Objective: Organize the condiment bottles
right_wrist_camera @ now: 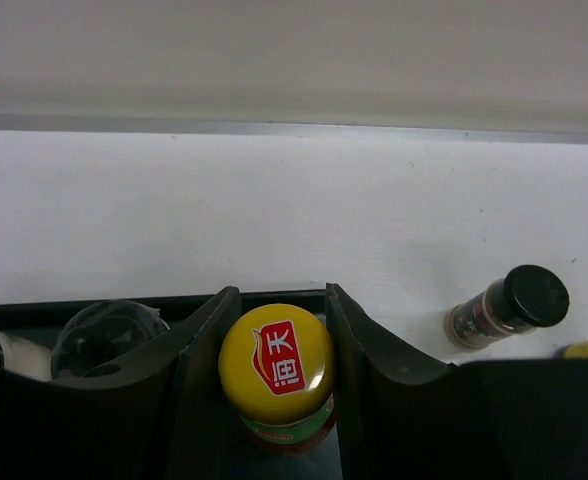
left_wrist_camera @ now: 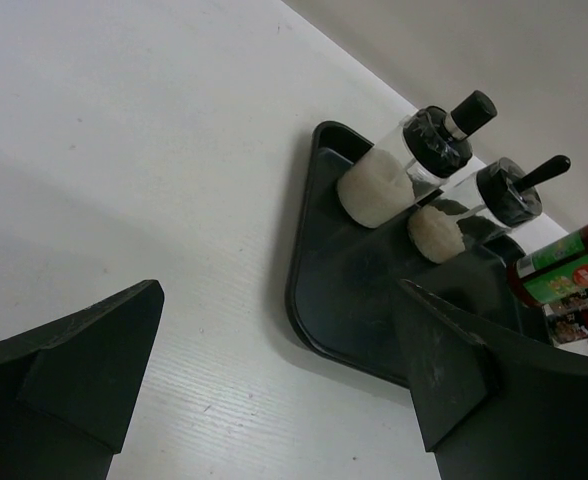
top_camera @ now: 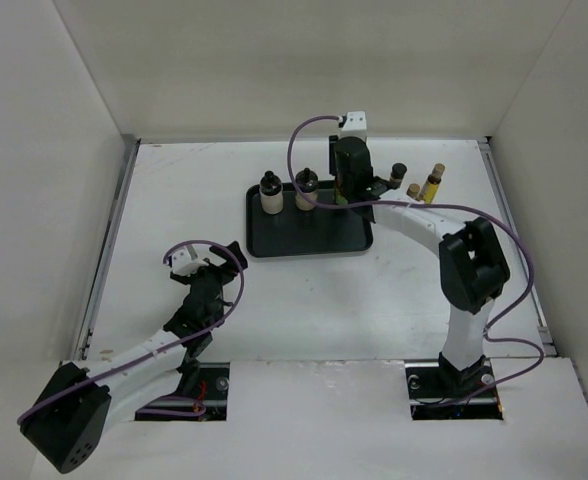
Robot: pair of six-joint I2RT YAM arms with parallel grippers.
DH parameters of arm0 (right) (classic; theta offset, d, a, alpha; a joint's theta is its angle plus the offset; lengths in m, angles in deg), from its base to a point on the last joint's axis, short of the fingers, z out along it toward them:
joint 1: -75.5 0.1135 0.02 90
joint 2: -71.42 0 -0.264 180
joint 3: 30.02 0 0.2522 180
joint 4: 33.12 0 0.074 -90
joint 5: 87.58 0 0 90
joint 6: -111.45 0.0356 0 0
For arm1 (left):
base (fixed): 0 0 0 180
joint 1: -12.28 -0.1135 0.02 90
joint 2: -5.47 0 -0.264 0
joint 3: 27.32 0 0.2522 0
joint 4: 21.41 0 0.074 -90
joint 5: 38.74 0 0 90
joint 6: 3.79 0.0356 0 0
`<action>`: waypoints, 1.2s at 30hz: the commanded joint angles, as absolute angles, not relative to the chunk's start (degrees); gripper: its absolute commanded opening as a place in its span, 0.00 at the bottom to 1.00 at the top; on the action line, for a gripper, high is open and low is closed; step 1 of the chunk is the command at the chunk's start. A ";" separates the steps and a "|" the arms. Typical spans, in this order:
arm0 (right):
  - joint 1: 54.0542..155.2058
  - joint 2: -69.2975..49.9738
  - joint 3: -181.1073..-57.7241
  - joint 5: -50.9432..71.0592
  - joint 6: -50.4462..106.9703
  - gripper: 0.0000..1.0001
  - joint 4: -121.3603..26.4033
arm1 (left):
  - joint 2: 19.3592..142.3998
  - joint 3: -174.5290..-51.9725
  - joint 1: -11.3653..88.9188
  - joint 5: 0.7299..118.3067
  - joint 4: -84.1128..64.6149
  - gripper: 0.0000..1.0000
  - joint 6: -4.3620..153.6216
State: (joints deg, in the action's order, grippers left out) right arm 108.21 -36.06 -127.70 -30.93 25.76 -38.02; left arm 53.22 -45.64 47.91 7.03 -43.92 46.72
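Note:
My right gripper (top_camera: 351,185) is over the back right corner of the black tray (top_camera: 274,240) and is shut on the red-green bottle with the yellow-orange cap (right_wrist_camera: 276,362); its fingers (right_wrist_camera: 199,350) press the cap from both sides. Two squat cream bottles with black caps (top_camera: 270,194) (top_camera: 306,190) stand in the tray's back row; they also show in the left wrist view (left_wrist_camera: 374,185) (left_wrist_camera: 436,225). Two tiny dark bottles (top_camera: 398,173) (top_camera: 412,190) and one yellow-labelled bottle (top_camera: 433,183) stand on the table right of the tray. My left gripper (top_camera: 219,262) is open and empty, left of the tray's near corner (left_wrist_camera: 309,320).
White walls close the table at the back and sides. A metal strip runs along the back edge (right_wrist_camera: 294,128). One tiny dark bottle (right_wrist_camera: 507,305) stands just right of my right fingers. The right arm's purple cable (top_camera: 304,135) arcs above the tray.

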 commanded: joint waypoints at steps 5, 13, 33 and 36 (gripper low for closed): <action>106.40 -38.09 -134.13 -29.93 26.19 0.30 -26.05 | 54.43 -46.18 47.48 7.75 -47.11 1.00 46.13; 105.43 -39.59 -132.47 -29.84 27.60 0.30 -23.33 | 55.83 -46.36 47.30 8.54 -48.07 1.00 46.13; 105.08 -41.61 -127.19 -29.49 30.32 0.44 -19.20 | 59.44 -47.06 47.04 10.21 -49.92 1.00 46.13; 105.08 -40.04 -126.58 -28.88 30.41 0.67 -19.11 | 59.00 -47.41 46.95 10.47 -49.48 1.00 46.39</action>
State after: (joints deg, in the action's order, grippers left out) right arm 105.11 -43.21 -126.85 -29.66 29.57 -25.23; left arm 59.60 -45.66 47.50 9.67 -46.50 46.72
